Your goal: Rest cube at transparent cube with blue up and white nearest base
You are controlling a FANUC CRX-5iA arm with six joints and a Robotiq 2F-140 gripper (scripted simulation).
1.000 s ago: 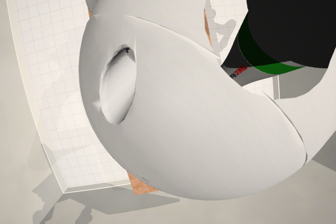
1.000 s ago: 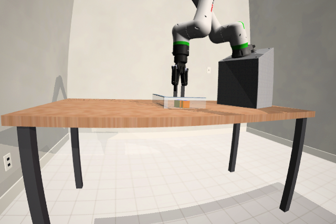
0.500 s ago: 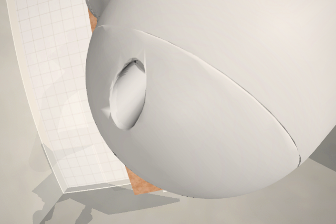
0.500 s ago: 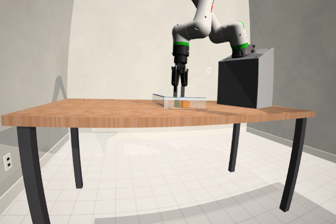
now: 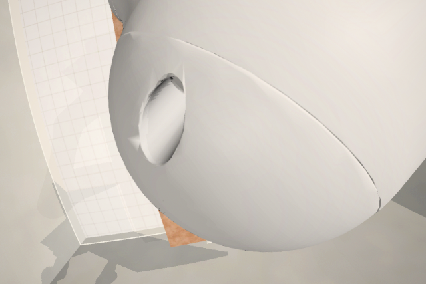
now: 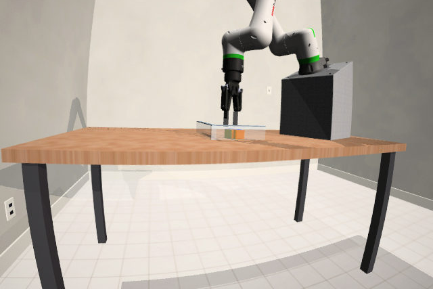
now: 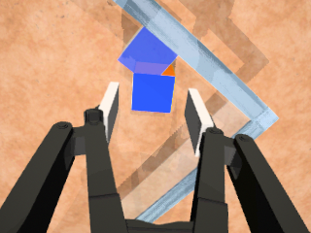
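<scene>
In the wrist view the cube lies on the wooden table with its blue face up. The transparent cube stands just beyond it, turned at an angle and overlapping its far edge; a bit of orange shows at their right corner. My gripper hangs above the cube, open, with a gap between each finger pad and the cube's sides. In the exterior view the fingers point straight down and end near the top edge of the glass walls, above the cube, which shows greenish and orange sides. The top view is blocked by the arm.
Low transparent glass walls run diagonally just behind and to the right of the cubes and form a shallow enclosure on the table. The robot's dark pedestal stands at the table's right end.
</scene>
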